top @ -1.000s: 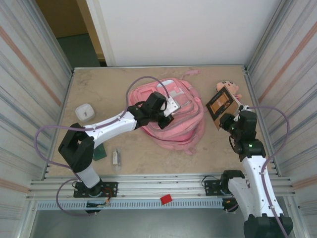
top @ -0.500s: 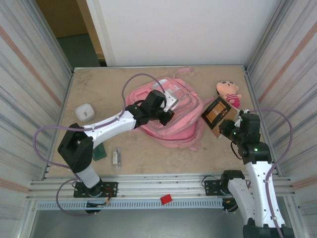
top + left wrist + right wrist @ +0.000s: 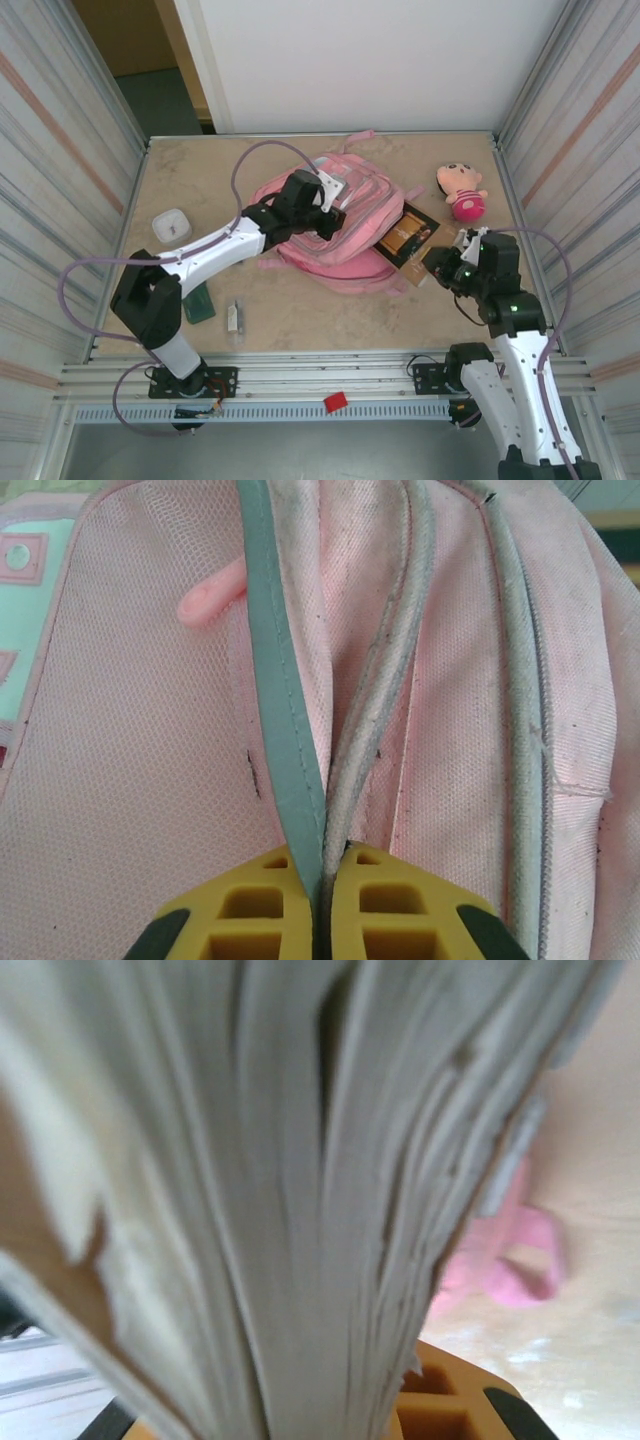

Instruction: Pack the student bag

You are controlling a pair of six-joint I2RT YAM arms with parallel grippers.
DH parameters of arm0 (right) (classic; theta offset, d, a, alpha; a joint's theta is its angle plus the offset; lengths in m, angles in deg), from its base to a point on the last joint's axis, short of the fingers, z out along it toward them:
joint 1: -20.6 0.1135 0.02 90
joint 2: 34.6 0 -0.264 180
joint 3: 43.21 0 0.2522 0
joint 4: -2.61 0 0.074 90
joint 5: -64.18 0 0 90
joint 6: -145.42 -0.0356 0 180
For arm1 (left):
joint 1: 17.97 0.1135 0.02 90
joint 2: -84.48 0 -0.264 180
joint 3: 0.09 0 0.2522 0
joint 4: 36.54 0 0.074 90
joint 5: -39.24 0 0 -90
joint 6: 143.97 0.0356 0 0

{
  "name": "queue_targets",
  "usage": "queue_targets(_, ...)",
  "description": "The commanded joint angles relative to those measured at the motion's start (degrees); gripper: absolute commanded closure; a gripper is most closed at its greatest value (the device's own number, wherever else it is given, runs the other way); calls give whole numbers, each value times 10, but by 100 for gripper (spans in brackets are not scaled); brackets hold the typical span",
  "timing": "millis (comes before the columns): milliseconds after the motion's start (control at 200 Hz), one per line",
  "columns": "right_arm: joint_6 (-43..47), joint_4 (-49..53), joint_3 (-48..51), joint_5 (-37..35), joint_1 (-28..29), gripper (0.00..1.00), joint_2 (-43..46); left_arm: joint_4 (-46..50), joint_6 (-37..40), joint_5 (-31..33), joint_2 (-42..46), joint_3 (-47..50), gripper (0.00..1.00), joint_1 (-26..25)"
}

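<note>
From the top external view, the student bag (image 3: pixel 345 235) lies slumped at the middle of the table (image 3: pixel 300 320), a little toward its far edge, with a strap trailing to that edge. The left gripper (image 3: pixel 330 203) sits on the bag's upper side, lifting a fold of it. The right gripper (image 3: pixel 437 262) holds a brown book (image 3: pixel 405 240) tilted low, its far corner touching the bag's right side. Whether that corner has entered an opening I cannot tell. A doll (image 3: pixel 459 189) lies near the far right corner, a white container (image 3: pixel 172 226) near the left edge, and a green item (image 3: pixel 198 301) and a small pale item (image 3: pixel 234 318) toward the near left. Packing looks barely begun: nothing is clearly inside, and the loose things all remain to be put in.

In the left wrist view, the yellow fingers (image 3: pixel 250 905) are closed tight on a grey-green trim strip and a cord-like seam of the bag. The fabric is pink mesh, grubby and speckled along its piping, with a pink zip pull (image 3: pixel 210 593) lying flat on it.

In the right wrist view, the book's page edges fan upward, blurred, clamped at their base between the jaws, with one orange finger (image 3: pixel 445 1395) beside them. A pink loop (image 3: pixel 510 1260), probably a bag strap, rests on the table beyond.
</note>
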Motion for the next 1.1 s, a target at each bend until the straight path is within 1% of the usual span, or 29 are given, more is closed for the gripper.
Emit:
queue_targets(0,-134,-199,46,53,30,100,-4,-59,-16,-41,45,-28,100,17)
queue_targets(90,-204,-283,75,16,61,100,-30,-82,-28,-87,44,-22,100,33)
queue_targets(251,-261,-380,105,-73,118,100,-87,-102,-38,-171,35,-29,100,60)
queue_targets(376,-288,-466,125,-132,150,100,-138,-105,-54,-233,20,-49,100,76)
queue_targets(431,-287,-503,127,-152,163,100,-157,-102,-55,-247,15,-56,100,81)
queue_targets(521,-272,-530,122,-192,186,100,-187,-102,-55,-265,10,-64,100,90)
queue_targets(722,-256,-613,106,-221,218,100,-283,-116,-66,-304,0,-70,100,110)
queue_targets(842,-243,-632,90,-233,232,100,-330,-125,-72,-326,-12,-74,100,118)
queue_targets(977,-253,-701,80,-226,236,100,-395,-137,-81,-346,-25,-83,100,121)
queue_targets(1092,-260,-754,59,-210,236,100,-448,-147,-90,-380,-36,-99,100,121)
